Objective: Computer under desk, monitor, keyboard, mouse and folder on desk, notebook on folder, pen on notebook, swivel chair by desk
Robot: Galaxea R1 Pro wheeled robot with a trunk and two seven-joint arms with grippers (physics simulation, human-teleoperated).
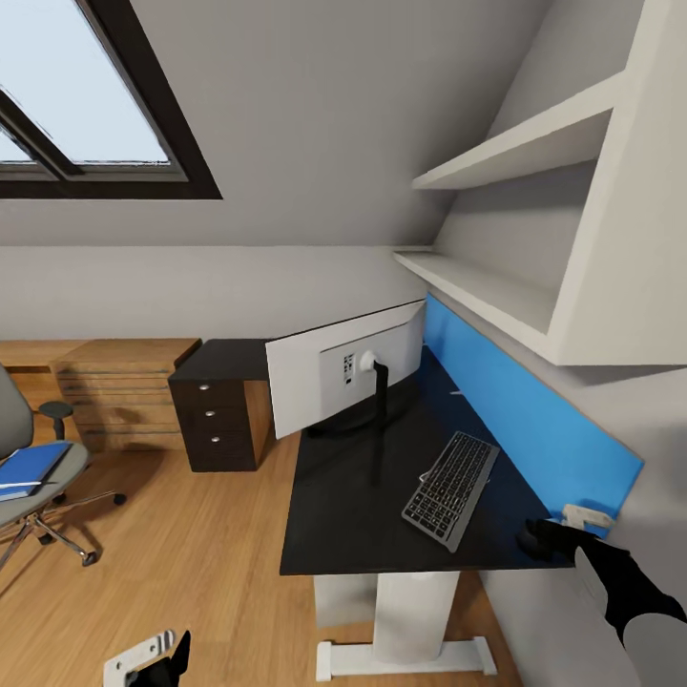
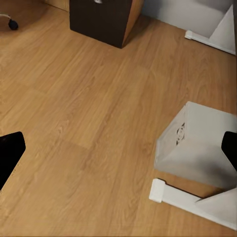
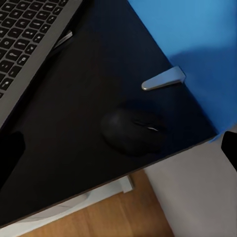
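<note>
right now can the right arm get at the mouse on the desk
Probably yes: the right gripper hangs open just above the mouse, which lies apart from the keyboard with nothing between.

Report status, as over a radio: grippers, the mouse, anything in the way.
Right gripper open above the mouse, empty. Left gripper open, low over the floor. Mouse on the desk corner, apart from the keyboard. Nothing between them.

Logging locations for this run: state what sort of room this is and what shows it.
Most likely a home office corner in an attic room. A skylight is set in a sloping ceiling, a black desk carries a monitor and keyboard, and a swivel chair stands on the wooden floor.
</note>
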